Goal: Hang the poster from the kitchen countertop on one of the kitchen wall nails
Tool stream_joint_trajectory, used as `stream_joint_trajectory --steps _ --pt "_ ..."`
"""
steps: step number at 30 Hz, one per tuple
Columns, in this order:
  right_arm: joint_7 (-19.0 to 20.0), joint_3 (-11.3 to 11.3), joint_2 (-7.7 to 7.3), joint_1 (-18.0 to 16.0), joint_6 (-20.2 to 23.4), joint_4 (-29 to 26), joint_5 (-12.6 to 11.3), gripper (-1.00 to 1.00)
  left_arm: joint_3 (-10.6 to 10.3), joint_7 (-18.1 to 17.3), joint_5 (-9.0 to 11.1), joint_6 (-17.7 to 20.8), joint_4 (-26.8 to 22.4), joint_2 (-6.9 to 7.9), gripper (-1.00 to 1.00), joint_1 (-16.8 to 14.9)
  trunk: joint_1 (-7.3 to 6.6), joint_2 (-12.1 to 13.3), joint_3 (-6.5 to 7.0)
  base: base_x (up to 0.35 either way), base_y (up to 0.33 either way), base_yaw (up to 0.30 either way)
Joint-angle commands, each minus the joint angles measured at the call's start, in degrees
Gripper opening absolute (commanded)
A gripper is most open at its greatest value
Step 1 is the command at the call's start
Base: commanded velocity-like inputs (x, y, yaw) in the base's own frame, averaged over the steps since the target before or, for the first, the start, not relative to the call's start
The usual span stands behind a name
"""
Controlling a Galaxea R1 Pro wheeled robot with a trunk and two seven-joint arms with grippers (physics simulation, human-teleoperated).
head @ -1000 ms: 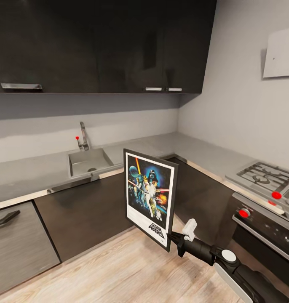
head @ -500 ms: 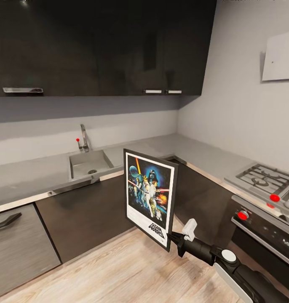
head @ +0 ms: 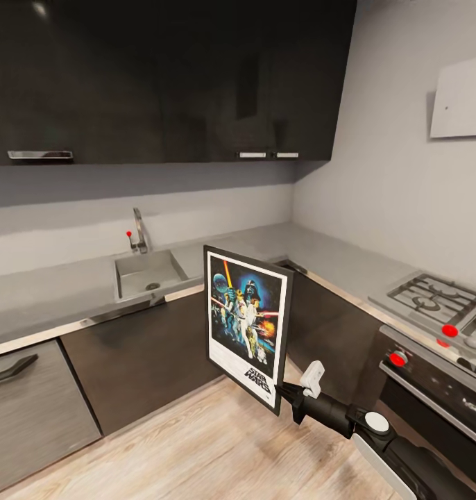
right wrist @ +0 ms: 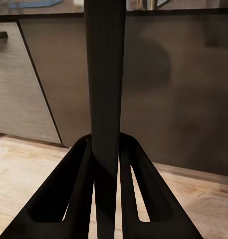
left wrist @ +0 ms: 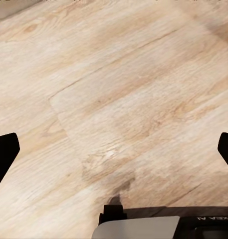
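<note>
the poster (head: pixel 246 325) is held upright in the air by the right gripper (head: pixel 283 394), in front of the black base cabinets (head: pixel 148 347) and above the pale wood floor (head: pixel 210 444), well clear of the worktop (head: pixel 51 292). its printed face is turned toward the head camera, with the black frame, white border and dark-blue film art visible and the star wars logo near the lower edge. it is gripped at its lower right corner, where the jaws are clenched on the frame's edge. in the right wrist view the poster (right wrist: pixel 105 99) is seen edge-on as a dark vertical strip, pinched between the two black fingers (right wrist: pixel 69 194) of the right gripper (right wrist: pixel 106 149), with cabinet fronts and floor behind it.

the grey steel worktop runs along the back wall and turns the corner to the right. a square sink basin (head: pixel 148 272) with a tap (head: pixel 139 232) is set into it behind and left of the poster. a gas hob (head: pixel 432 295) lies on the right run, with an oven front and red knobs (head: pixel 397 359) below it. glossy black wall cabinets (head: pixel 162 76) hang above the sink. a pale panel (head: pixel 460 97) is fixed on the grey right wall.

in the left wrist view the fingertips (left wrist: pixel 4 157) of the left gripper (left wrist: pixel 114 149) are seen at the two opposite edges, spread wide apart and released, with nothing between them but wood floor (left wrist: pixel 114 89).
</note>
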Motion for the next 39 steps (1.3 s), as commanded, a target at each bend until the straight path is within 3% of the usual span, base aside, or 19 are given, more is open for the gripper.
stream_joint_trajectory --steps 1,39 --pt "0.17 0.21 -0.05 -0.09 -0.13 0.06 -0.58 -1.0 0.35 -0.38 -0.6 -0.16 -0.08 -0.06 1.0 0.02 -0.22 0.37 0.13 0.0 0.0 0.0" --pt "0.08 0.24 -0.05 -0.07 -0.31 0.06 -0.58 -1.0 0.35 -0.38 -0.6 -0.16 -0.08 -0.06 1.0 0.01 -8.56 15.61 6.95 0.0 0.0 0.0"
